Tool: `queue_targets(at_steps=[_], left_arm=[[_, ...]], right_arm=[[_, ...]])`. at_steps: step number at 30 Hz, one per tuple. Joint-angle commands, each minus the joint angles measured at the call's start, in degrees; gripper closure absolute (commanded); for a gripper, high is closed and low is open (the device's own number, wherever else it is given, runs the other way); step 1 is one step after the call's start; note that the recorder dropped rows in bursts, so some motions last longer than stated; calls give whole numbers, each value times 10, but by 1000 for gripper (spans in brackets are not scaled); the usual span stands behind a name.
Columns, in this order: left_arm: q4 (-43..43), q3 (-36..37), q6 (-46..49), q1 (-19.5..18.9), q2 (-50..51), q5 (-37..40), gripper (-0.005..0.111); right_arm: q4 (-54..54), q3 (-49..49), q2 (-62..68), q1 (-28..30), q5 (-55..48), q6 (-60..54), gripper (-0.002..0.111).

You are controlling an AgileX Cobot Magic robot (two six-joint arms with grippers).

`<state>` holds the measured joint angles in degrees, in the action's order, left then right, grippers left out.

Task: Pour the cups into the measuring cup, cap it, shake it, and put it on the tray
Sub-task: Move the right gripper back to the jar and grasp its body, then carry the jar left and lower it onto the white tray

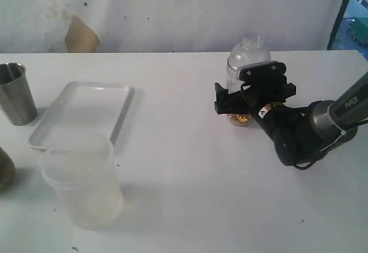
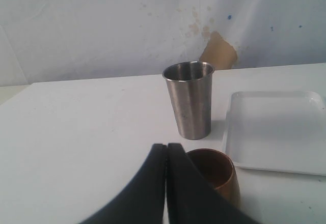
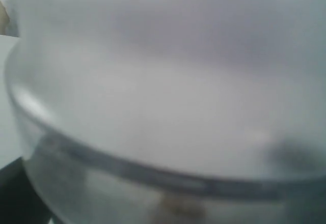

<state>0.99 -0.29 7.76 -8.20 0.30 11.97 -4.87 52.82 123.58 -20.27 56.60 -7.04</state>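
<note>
We take the pouring and capping steps as done. The measuring cup [image 1: 233, 73] stands toward the table's [image 1: 190, 207] far edge, right of the middle, with the domed cap [image 1: 249, 49] seated on it and a little orange-yellow material lying at its bottom.

The right gripper [image 1: 244, 100] reaches in from the right edge at mid-height on that cup. Its jaws are spread wide, one on each side of the clear wall. We cannot tell whether the pads touch the plastic, and the cup looks to be resting on the table, not lifted. In the right wrist view the blurred cup wall fills everything, so the cup sits deep between the jaws. We judge this a sensible place to hold it for a shake, below the cap so the lid is not knocked.

The left gripper [image 2: 166, 178] has its fingers pressed together on nothing. It is held level, short of the brown cup [image 2: 216, 170] near the left edge, out of the right arm's way. The steel tumbler [image 2: 189, 102] stands upright beyond the brown cup, and what we see of both interiors looks empty.

The white tray [image 1: 80, 112] lies bare just beside the tumbler, well apart from the measuring cup. A frosted tub [image 1: 80, 181] stands at the tray's near end. In our judgement, carrying the cup to the tray will mean crossing the middle of the table.
</note>
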Motion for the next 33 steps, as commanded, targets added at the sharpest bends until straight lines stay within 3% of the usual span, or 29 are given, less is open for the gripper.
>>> queue_targets(at_steps=[1, 9, 12, 14, 18, 19, 23, 28, 33], left_arm=[[5, 3, 0, 3, -3, -4, 106], [5, 3, 0, 3, -3, -4, 106], [5, 3, 0, 3, -3, -4, 106], [5, 3, 0, 3, -3, -4, 106], [5, 3, 0, 3, -3, -4, 106], [5, 3, 0, 3, -3, -4, 106], [5, 3, 0, 3, -3, -4, 106], [5, 3, 0, 3, -3, -4, 106], [5, 3, 0, 3, -3, -4, 106]], right_arm=[[8, 3, 0, 3, 4, 34, 3], [-5, 5, 0, 3, 18, 90, 3], [-14, 5, 0, 3, 20, 87, 11], [-14, 5, 0, 3, 20, 74, 28], [-4, 5, 0, 3, 19, 70, 101], [-4, 5, -1, 3, 26, 75, 107], [-2, 7, -6, 3, 44, 136, 107], [75, 45, -34, 3, 31, 198, 108], [243, 196, -44, -21, -220, 276, 108]])
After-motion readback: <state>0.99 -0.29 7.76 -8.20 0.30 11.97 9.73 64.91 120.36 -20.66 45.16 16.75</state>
